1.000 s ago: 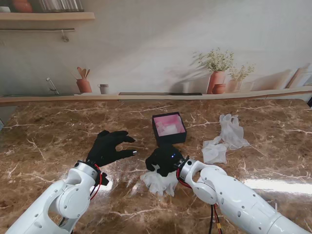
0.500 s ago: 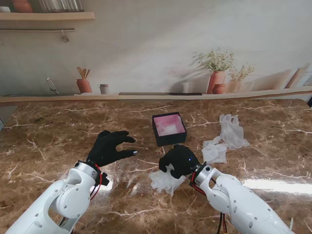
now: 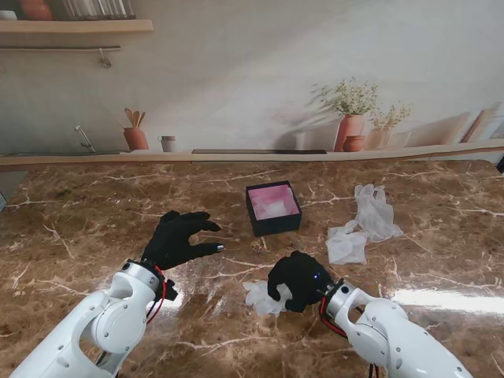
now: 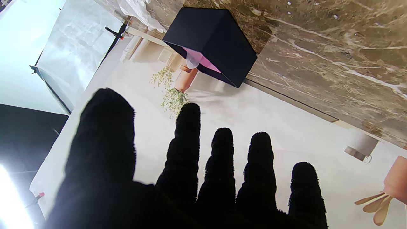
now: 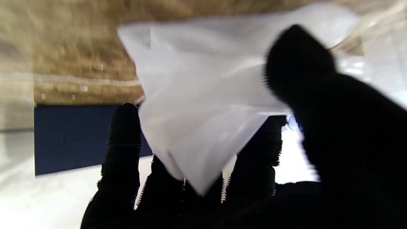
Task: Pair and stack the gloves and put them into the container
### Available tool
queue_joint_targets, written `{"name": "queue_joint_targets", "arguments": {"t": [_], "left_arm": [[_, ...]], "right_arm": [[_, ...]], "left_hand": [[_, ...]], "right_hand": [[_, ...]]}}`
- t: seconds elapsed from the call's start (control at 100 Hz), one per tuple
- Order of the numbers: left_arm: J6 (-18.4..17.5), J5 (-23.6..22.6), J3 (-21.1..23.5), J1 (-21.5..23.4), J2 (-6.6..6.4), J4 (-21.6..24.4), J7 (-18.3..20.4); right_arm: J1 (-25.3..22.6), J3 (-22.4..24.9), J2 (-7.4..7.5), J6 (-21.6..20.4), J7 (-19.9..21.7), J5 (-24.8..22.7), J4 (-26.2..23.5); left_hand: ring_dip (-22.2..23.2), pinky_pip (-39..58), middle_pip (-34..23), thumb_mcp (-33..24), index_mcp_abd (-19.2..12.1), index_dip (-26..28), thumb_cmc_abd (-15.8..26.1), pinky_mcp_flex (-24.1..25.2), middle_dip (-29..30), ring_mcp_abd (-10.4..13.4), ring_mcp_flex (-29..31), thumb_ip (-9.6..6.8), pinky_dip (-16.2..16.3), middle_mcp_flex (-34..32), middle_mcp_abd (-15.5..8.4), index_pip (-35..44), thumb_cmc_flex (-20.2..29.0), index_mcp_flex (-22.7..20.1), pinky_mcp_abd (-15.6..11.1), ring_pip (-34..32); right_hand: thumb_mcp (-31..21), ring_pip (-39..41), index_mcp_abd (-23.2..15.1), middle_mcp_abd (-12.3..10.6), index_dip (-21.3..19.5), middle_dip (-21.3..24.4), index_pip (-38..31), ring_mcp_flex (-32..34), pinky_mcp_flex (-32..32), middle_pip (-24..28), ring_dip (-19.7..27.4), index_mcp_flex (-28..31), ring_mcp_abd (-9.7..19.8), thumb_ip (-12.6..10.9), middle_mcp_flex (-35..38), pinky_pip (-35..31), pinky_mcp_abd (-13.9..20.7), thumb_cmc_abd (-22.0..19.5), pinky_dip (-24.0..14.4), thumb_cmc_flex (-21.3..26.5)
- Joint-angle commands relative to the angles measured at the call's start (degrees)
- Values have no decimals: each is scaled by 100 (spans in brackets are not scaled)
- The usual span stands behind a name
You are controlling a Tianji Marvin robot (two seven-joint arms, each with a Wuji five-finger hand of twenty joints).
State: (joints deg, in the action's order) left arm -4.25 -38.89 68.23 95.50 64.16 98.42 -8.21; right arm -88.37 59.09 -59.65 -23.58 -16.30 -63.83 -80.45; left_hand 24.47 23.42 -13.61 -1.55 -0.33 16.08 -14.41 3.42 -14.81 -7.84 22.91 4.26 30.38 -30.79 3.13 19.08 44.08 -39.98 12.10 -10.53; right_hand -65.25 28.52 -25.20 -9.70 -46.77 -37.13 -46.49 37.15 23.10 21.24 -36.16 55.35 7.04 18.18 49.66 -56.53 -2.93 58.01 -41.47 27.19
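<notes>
My right hand [image 3: 298,279] is partly open around a translucent white glove [image 3: 264,295] that hangs from its fingers to my left, low over the marble. The right wrist view shows that glove [image 5: 197,105] loose between thumb and fingers. My left hand [image 3: 177,236] is open, fingers spread, hovering left of the dark box [image 3: 272,208] with a pink inside; the same box [image 4: 213,44] shows in the left wrist view beyond the fingertips. Two more white gloves, one [image 3: 374,209] farther and one [image 3: 346,242] nearer, lie to the right of the box.
The marble table [image 3: 79,228] runs back to a ledge with terracotta pots and plants [image 3: 350,118]. A bright glare patch [image 3: 441,298] lies on the table at the right.
My right hand has drawn back toward me and to the right, dragging the white glove along with it. The left hand has stayed put.
</notes>
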Motion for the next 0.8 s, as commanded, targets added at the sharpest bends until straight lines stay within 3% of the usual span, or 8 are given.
{"name": "queue_joint_targets", "arguments": {"t": [0.0,0.35,0.41,0.49,0.56,0.6,0.63,0.79], "left_arm": [[-9,1,-29,4,-1,-20,5],[-23,-4,-24,-8,-16,-11,79],[-24,-1,-25,-7,-18,-9,88],[-25,2,-31,-7,-17,-11,86],[-27,7,-36,-7,-18,-11,92],[-35,7,-37,-8,-19,-12,96],[-42,6,-37,-10,-20,-14,98],[-66,3,-30,-18,-25,-19,122]], "right_arm": [[-141,64,36,-75,180,150,-56],[-420,357,-292,-304,271,1681,-186],[-433,362,-350,-298,73,1773,-194],[-441,351,-378,-111,-125,1704,-251],[-427,347,-358,86,-194,1544,-298],[-429,353,-336,214,-175,1418,-343],[-441,372,-308,296,-112,1320,-397],[-631,556,-63,873,929,578,-970]], "left_hand": [[-57,-179,119,226,-179,77,262,120,87,264,-133,-174,113,-37,-154,69,163,-103,50,154],[-65,-214,134,225,-154,68,269,129,94,246,-151,-177,112,-25,-135,45,148,-86,60,167],[-66,-217,136,222,-160,68,269,126,94,241,-149,-179,114,-29,-139,42,154,-88,61,167],[-66,-213,133,221,-165,71,269,121,93,233,-141,-179,122,-37,-132,47,157,-102,64,164],[-65,-213,133,217,-157,74,271,125,92,240,-145,-180,125,-34,-133,53,165,-112,64,163],[-64,-213,131,218,-163,77,269,125,91,231,-140,-179,127,-38,-136,59,166,-123,68,160],[-63,-210,129,220,-165,78,270,122,90,237,-139,-178,130,-42,-130,60,163,-120,68,160],[-64,-207,127,218,-166,84,277,123,88,237,-146,-179,136,-39,-132,68,168,-124,67,161]], "right_hand": [[169,-354,141,148,261,564,173,-564,-335,-448,304,-218,23,240,-619,330,-57,-108,-207,-617],[2397,-1821,930,325,375,1649,950,-616,-621,-950,1502,567,-450,-1557,-825,1187,-606,-3287,-140,-1992],[2051,-1818,929,335,435,1675,798,-285,-503,-881,1543,742,-539,-1616,-536,1092,-619,-3252,-131,-1839],[1003,-1790,442,393,1230,1672,-200,-16,-395,-857,1573,128,-653,-888,-418,957,-581,-2317,-1,-1164],[142,-1746,348,449,690,1645,-176,135,-283,-863,1576,-1037,-760,-583,-539,870,-596,-1604,47,-394],[-50,-1715,602,470,-20,1641,540,217,-188,-873,1577,-1604,-805,-532,-719,801,-604,-1499,139,-210],[-67,-1726,1050,434,-148,1656,1494,185,-180,-896,1585,-1941,-819,-1055,-912,789,-593,-1659,186,-328],[433,-1735,2269,479,1479,1771,3981,13,-108,-984,1560,-3032,-876,-981,-1628,834,-563,-1120,277,-362]]}}
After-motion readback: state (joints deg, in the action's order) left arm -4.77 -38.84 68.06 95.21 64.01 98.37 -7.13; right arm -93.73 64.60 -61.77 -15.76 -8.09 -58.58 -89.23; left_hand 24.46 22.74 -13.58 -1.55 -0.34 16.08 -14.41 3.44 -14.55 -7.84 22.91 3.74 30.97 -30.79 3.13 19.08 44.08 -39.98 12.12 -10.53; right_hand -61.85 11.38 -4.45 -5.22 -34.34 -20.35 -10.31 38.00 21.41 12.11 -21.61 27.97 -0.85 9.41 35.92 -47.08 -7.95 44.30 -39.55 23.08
